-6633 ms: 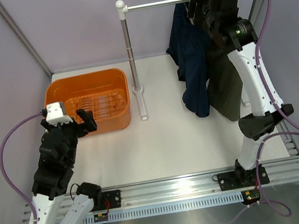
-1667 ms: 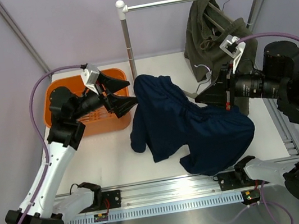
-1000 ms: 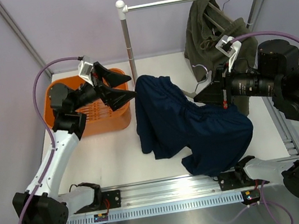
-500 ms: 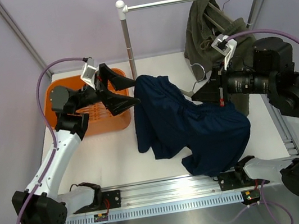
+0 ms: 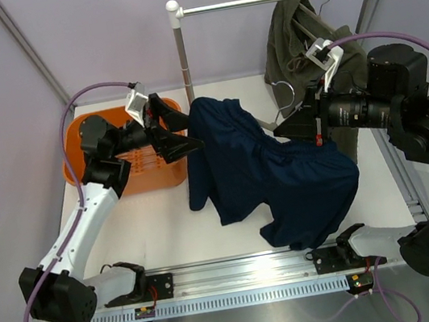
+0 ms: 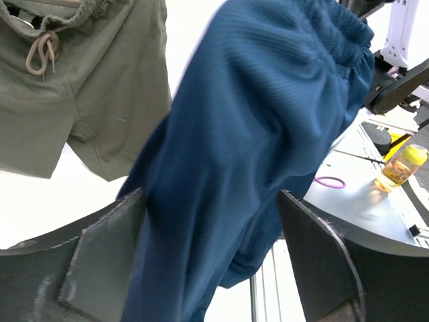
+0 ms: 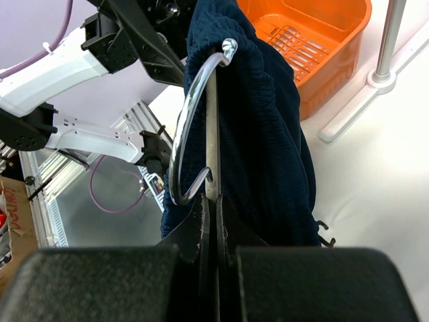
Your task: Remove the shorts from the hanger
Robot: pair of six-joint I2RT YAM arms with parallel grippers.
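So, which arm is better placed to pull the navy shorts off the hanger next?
Left. The left gripper has open jaws on either side of the navy shorts, ready to close and pull. The right gripper is shut on the hanger, holding it up, so it should probably stay.

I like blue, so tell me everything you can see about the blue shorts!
The blue shorts are dark navy, soft ribbed-looking cloth with a gathered stretchy waist. They drape over a beige hanger, whose flat bar the right hand pinches. They hang bunched above the white table, one side passing between the left hand's open fingers. I can't tell whether the bottom touches the table.
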